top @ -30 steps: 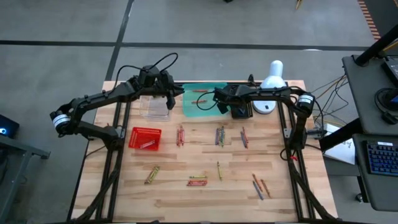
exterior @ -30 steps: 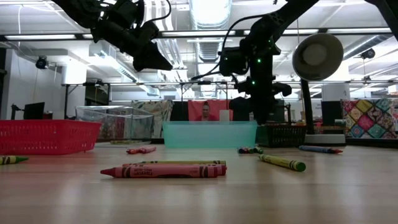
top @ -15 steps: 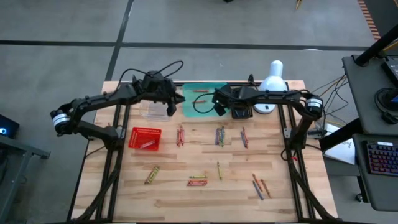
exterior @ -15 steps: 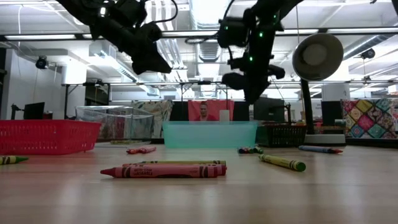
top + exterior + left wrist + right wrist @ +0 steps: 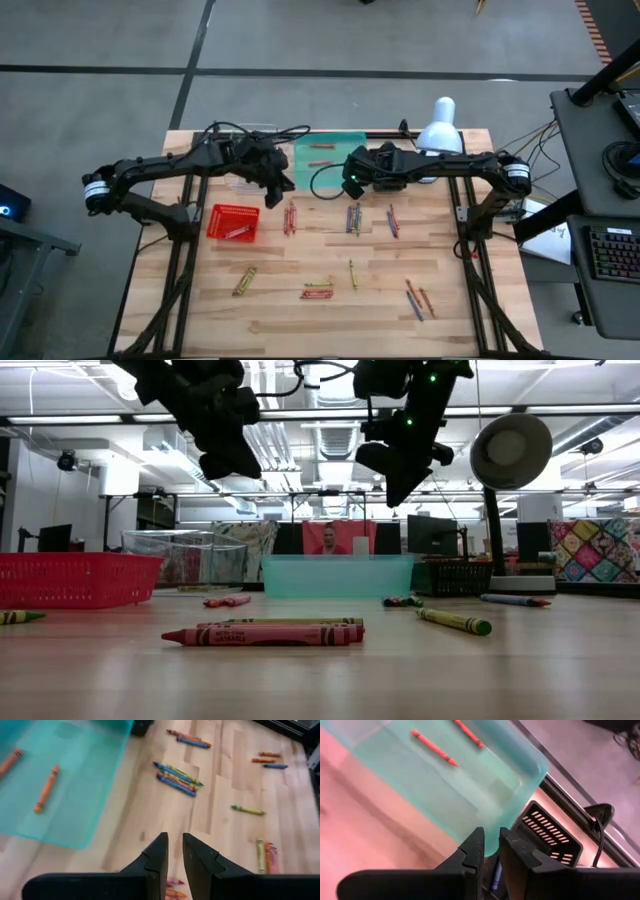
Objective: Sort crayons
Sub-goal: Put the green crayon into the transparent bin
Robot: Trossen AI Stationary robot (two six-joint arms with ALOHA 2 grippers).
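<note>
**Mia:** Where are the crayons [image 5: 354,218] now?

**Ben:** Most lie in little bunches on the table [image 5: 200,300]. Two orange ones [image 5: 321,154] are in the teal tray [image 5: 340,170]. It looks like there is one in the red basket [image 5: 232,222] too, but I can't tell for sure.

**Mia:** Did any of them move?

**Ben:** No. The bunches lie just where they were a second ago, and the same two are in the tray.

**Mia:** So what changed?

**Ben:** The arms did. The left gripper [image 5: 273,192] was up over the clear tub [image 5: 185,555]. Now it has swung out past the tray's corner and hangs over bare wood, near the red pair [image 5: 290,217].

**Mia:** And the other one?

**Ben:** The right gripper [image 5: 350,183] was by the black basket [image 5: 550,832] next to the tray. Now it has slid over to the tray's near edge. It also sits higher above the table than before, while the left one sits a little lower.

**Mia:** Are they holding anything?

**Ben:** No. Each one has its fingers pinched almost together, with only a thin gap and no crayon in it.

**Mia:** What does that mean for the sorting?

**Ben:** I think both arms are leaving the bins with nothing in them to fetch more. The left one seems headed for the red pair. Lots of crayons are not sorted yet, so the job is far from done.
</note>
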